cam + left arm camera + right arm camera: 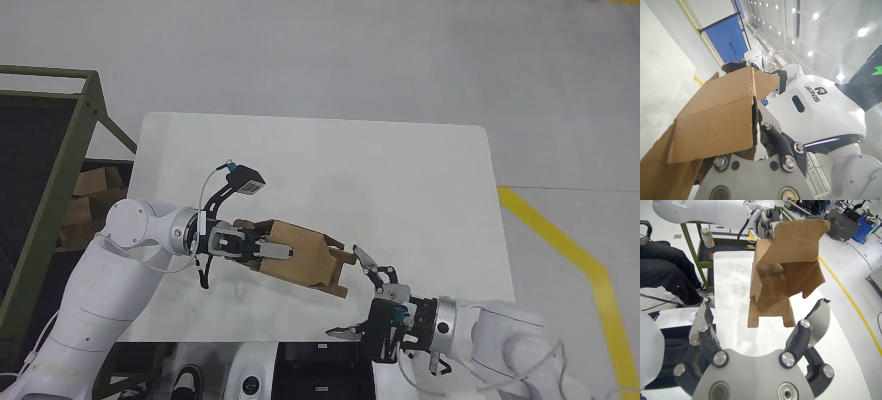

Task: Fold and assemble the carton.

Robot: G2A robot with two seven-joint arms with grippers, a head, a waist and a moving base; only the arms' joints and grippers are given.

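Observation:
A brown cardboard carton (305, 255) is held above the white table (400, 170), near its front edge. Its open end with loose flaps faces the right arm. My left gripper (255, 247) is shut on the carton's far end; in the left wrist view the cardboard (715, 121) sits right against the gripper's black finger (776, 136). The right wrist view looks into the carton (783, 279), its flaps spread and one hanging down. My right gripper (352, 290) stands open just short of the carton's open end, nothing between its fingers (706, 315).
A green metal cart (60, 150) with spare cardboard pieces (90, 195) stands off the table's left side. A yellow floor line (570, 250) runs on the right. A seated person's legs (668, 270) are beside the cart.

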